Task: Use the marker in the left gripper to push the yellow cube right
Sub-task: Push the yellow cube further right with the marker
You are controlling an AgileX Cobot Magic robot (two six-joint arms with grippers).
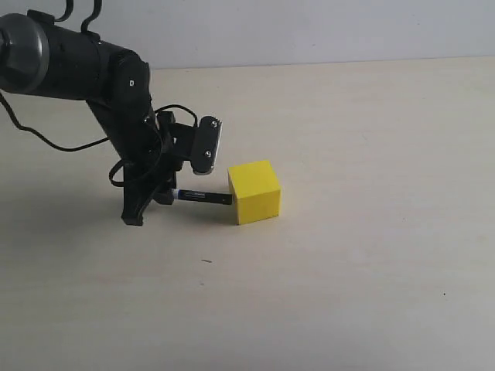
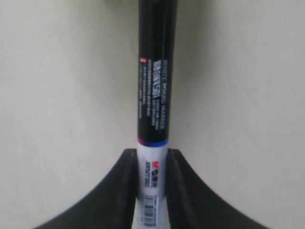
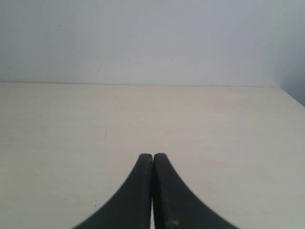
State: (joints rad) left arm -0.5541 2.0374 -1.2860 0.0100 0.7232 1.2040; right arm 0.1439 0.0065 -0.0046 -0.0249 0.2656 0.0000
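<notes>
The yellow cube (image 1: pixel 254 192) rests on the pale table, near the centre of the exterior view. My left gripper (image 1: pixel 158 197) stands just left of it, shut on the marker (image 1: pixel 203 196), which lies level and points right. The marker's black tip meets the cube's left face low down. In the left wrist view the marker (image 2: pixel 153 109) runs straight out from between the left gripper's (image 2: pixel 152 155) two black fingers (image 2: pixel 125 186), white barrel in the grip and black cap beyond; the cube is out of that view. My right gripper (image 3: pixel 152 156) is shut on nothing, over bare table.
The pale wooden table (image 1: pixel 371 255) stretches to the right of the cube. A wall (image 3: pixel 152 38) rises behind the table's far edge. Black cables (image 1: pixel 54 143) loop from the left arm down to the left of the gripper.
</notes>
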